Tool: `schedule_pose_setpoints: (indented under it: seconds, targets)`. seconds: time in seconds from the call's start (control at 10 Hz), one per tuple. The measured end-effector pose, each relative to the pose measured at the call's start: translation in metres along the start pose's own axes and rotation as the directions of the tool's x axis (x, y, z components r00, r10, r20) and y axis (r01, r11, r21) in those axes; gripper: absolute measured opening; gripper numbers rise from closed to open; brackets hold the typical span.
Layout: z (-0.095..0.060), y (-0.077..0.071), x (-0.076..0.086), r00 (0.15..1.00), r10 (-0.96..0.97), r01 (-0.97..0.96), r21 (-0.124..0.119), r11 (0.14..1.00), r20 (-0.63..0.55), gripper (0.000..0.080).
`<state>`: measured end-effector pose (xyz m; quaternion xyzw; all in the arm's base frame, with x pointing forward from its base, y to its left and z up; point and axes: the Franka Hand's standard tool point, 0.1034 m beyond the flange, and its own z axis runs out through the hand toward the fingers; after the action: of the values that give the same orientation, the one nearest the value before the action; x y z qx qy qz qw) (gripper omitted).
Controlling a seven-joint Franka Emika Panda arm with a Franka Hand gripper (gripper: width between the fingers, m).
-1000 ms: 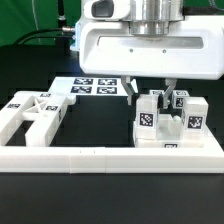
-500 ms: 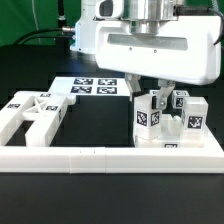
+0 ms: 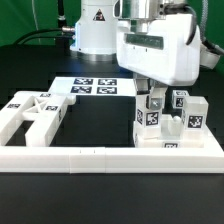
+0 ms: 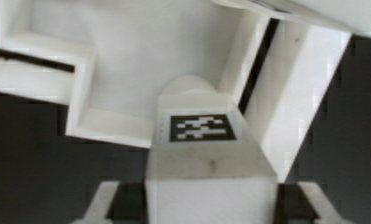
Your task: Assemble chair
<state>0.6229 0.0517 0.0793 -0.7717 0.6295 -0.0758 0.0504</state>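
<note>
Hand (image 3: 155,93) twd the exterior view's right

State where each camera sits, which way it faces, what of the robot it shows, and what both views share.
Exterior view: off the arm, set low, facing the robot over the border rail and the chair parts; it shows the arm's base and the gripper.
Wrist view: on the wrist, looking along the gripper at a tagged post; of the robot only the fingers show.
Shared: the gripper and, apparently, the tagged post it holds.

Marker board (image 3: 92,87) partly behind pincer (image 3: 154,97), tagged post (image 4: 203,130) blurred, one end cut off
</note>
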Motion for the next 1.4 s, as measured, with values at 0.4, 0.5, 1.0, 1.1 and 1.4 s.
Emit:
schedule_pose_setpoints:
  seconds: [0.4,0.5,1.0,1.1,1.4]
  targets:
    - [0.0,-0.001,0.001,0.999,-0.044,0.044,0.003,0.999,0.004,0.0453]
    - [-0.001,-0.001,0.002,0.992,-0.123,0.123,0.004,0.992,0.004,0.0453]
    - [-0.001,-0.001,0.006,0.893,-0.45,0.45,0.005,0.893,0.001,0.0649]
    - [0.0,0.0,0.007,0.889,-0.457,0.457,0.002,0.889,0.004,0.0649]
    - [0.0,0.004,0.013,0.871,-0.49,0.491,-0.02,0.871,0.04,0.0649]
